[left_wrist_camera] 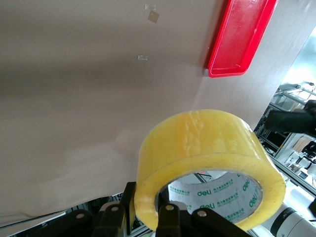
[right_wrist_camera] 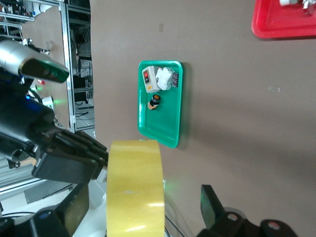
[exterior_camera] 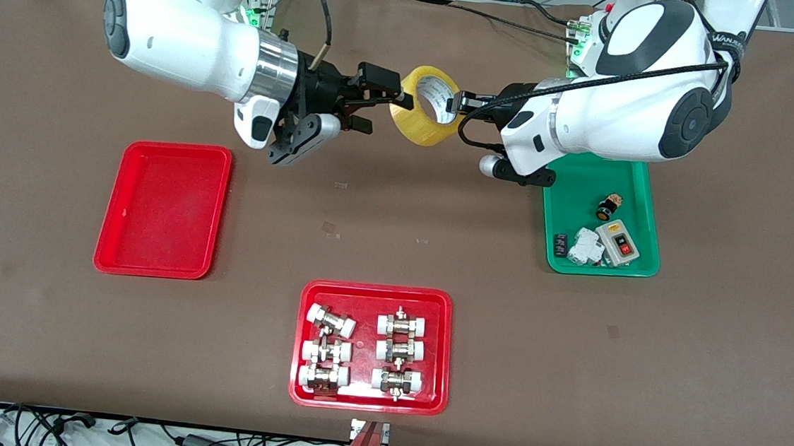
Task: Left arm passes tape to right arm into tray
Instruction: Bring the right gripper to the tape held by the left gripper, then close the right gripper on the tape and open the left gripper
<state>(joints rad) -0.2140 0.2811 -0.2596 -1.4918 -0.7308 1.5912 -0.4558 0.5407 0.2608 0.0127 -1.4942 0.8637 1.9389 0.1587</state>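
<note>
My left gripper (exterior_camera: 457, 104) is clamped shut on the roll of yellow packing tape (exterior_camera: 426, 106), one finger inside the white core and the other on the outer wall, holding it up in the air over the bare brown table (exterior_camera: 398, 209), between the two arms. In the left wrist view the tape (left_wrist_camera: 210, 163) fills the foreground with printed lettering showing on its core. My right gripper (exterior_camera: 385, 105) sits just beside the roll on its other flank, jaws spread wide with the tape between them; in the right wrist view the roll (right_wrist_camera: 136, 185) stands edge-on between the fingers (right_wrist_camera: 215, 202), with a gap showing on one side, so I do not see a grip there. The plain red tray (exterior_camera: 164, 210) lies on the table toward the right arm's end, nearer the front camera than the tape. A green tray (exterior_camera: 599, 221) with a switch box (exterior_camera: 616, 242) and small parts sits under the left arm. A second red tray (exterior_camera: 371, 347), holding pipe fittings (exterior_camera: 397, 354), lies nearest the camera.
</note>
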